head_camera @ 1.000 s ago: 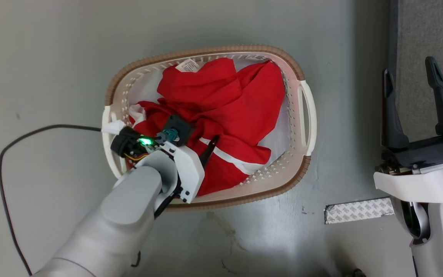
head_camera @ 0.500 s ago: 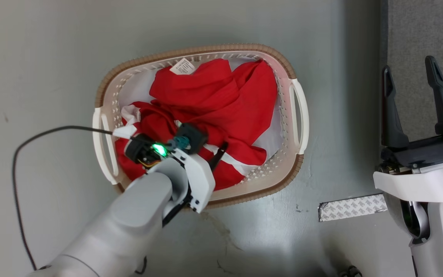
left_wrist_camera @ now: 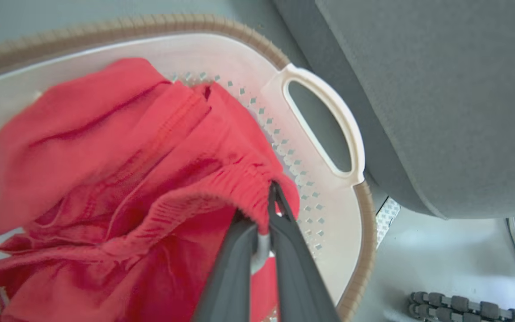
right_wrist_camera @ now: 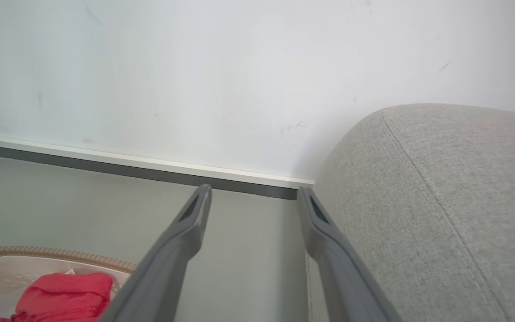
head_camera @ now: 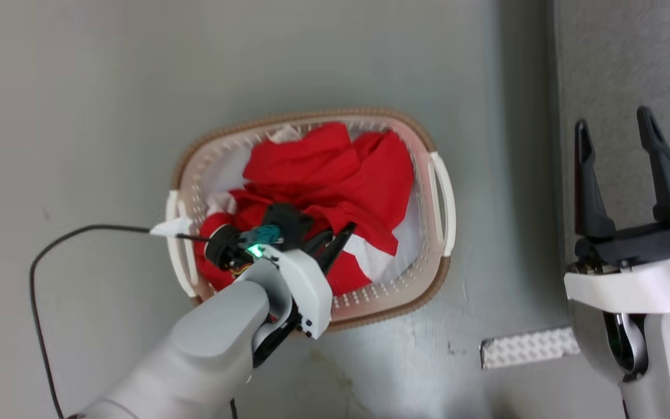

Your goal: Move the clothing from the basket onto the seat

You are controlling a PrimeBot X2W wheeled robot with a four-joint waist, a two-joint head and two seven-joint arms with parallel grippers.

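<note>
As left end effector [left_wrist_camera: 274, 197] pinches clothing [head_camera: 335, 174], basket [head_camera: 370, 299] lies lengthwise left-right.

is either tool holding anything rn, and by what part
The left tool is shut on the clothing, pinching its gathered ribbed edge. The right tool is open, holding nothing.

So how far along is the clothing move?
Done: nothing; all the clothing lies in the basket, and the visible seat is bare. In hand: the left hand is shut on the clothing's waistband. The right hand is open by the seat. Left: lift, carry, drop on seat.
</note>
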